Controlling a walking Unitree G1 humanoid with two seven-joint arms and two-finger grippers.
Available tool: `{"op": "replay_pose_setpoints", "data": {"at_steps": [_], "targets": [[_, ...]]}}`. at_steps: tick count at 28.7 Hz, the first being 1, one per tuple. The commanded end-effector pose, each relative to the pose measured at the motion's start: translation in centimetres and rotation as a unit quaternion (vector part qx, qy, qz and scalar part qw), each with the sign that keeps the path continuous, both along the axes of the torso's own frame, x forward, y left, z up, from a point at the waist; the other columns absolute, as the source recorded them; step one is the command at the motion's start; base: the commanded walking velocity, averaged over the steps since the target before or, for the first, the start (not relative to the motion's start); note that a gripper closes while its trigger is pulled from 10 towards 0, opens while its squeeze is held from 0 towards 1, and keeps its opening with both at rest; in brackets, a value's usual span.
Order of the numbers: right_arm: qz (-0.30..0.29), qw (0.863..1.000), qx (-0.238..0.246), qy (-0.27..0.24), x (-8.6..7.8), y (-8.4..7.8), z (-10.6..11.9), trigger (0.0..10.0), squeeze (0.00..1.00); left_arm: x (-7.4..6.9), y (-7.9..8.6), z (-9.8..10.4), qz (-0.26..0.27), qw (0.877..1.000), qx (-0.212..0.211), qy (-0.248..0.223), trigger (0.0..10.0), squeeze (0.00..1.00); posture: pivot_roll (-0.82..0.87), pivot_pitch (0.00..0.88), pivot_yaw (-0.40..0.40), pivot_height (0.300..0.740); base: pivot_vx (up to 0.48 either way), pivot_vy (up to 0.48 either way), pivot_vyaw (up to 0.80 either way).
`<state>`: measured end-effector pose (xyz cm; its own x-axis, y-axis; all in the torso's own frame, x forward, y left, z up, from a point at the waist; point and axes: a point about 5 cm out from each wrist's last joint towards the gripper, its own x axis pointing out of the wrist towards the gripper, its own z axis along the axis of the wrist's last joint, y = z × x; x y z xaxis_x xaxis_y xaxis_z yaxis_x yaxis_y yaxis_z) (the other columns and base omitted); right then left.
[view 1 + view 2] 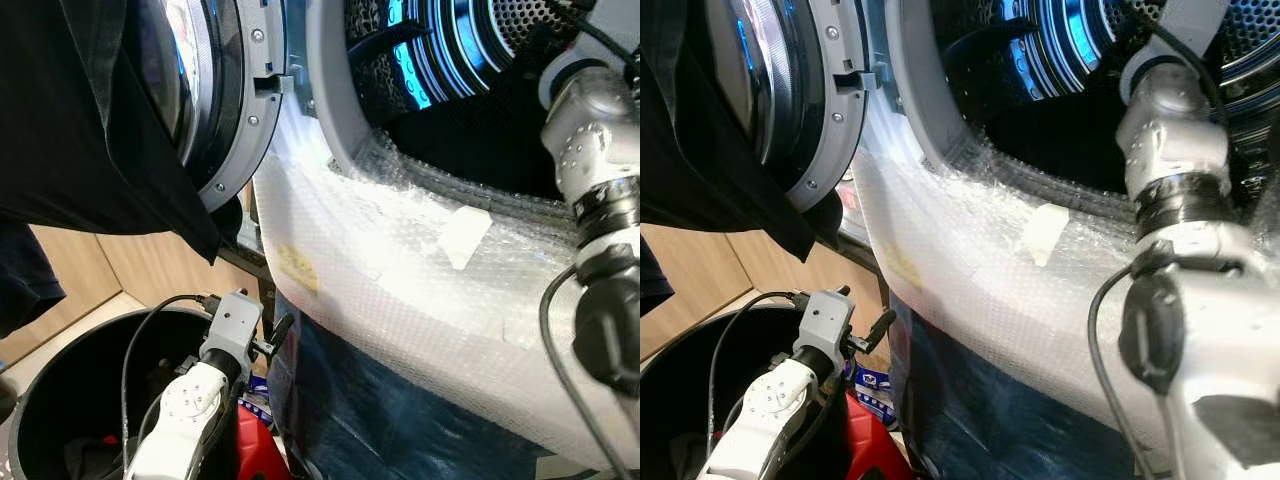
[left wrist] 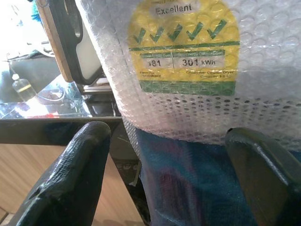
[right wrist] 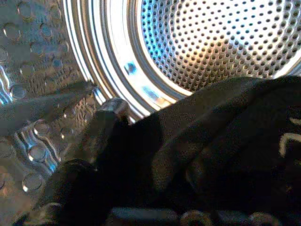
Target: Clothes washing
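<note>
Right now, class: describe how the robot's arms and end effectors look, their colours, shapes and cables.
Both arms are rounded segments, the left white and the right silver, with black joints and black cables looping alongside. The left end effector has two thick, matte black fingers on a grey block; the right arm has a black ribbed collar.

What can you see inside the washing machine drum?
Inside the drum, a dark garment lies against the perforated metal wall, with the right gripper on it. The garment covers the drum's lower part.

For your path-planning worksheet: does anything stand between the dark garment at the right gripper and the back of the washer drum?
Nothing visible does. The dark garment is already inside the drum, whose perforated back wall lies open beyond it. The door stands swung aside.
</note>
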<state>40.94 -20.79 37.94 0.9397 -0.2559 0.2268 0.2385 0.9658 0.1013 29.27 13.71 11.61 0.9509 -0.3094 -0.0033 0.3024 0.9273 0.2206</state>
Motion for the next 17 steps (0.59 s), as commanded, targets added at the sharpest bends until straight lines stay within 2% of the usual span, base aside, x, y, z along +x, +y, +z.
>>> {"op": "replay_pose_setpoints", "data": {"at_steps": [1,6,7,10,17], "targets": [[0.000,1.000,0.001,-0.018,-0.8,0.0,1.0,10.0,1.00,-0.2,-0.2,0.0,-0.005,1.000,0.001,0.002,10.0,0.00,0.09,0.000,0.009,0.740,0.000,0.000,0.00],[-0.001,0.999,-0.024,-0.030,-2.4,0.1,1.0,10.0,1.00,-0.3,-0.5,-0.2,-0.008,1.000,0.001,0.004,10.0,0.00,0.09,0.000,0.002,0.740,0.000,0.000,0.00],[0.007,0.999,-0.039,-0.021,-3.2,0.4,0.3,10.0,1.00,-0.3,-0.5,-0.2,-0.008,1.000,0.000,0.004,10.0,0.00,0.10,0.000,-0.003,0.740,0.000,0.000,0.00],[0.020,0.998,-0.051,-0.005,-4.1,0.6,-0.8,10.0,1.00,-0.3,-0.5,-0.2,-0.007,1.000,-0.001,0.003,10.0,0.00,0.10,0.000,-0.005,0.740,0.000,0.000,0.00],[0.022,0.999,-0.040,0.030,-5.6,-0.3,-2.4,10.0,1.00,-0.4,-0.4,-0.4,-0.007,1.000,-0.002,0.006,10.0,0.00,0.09,0.000,-0.006,0.740,0.000,0.000,0.00]]}}
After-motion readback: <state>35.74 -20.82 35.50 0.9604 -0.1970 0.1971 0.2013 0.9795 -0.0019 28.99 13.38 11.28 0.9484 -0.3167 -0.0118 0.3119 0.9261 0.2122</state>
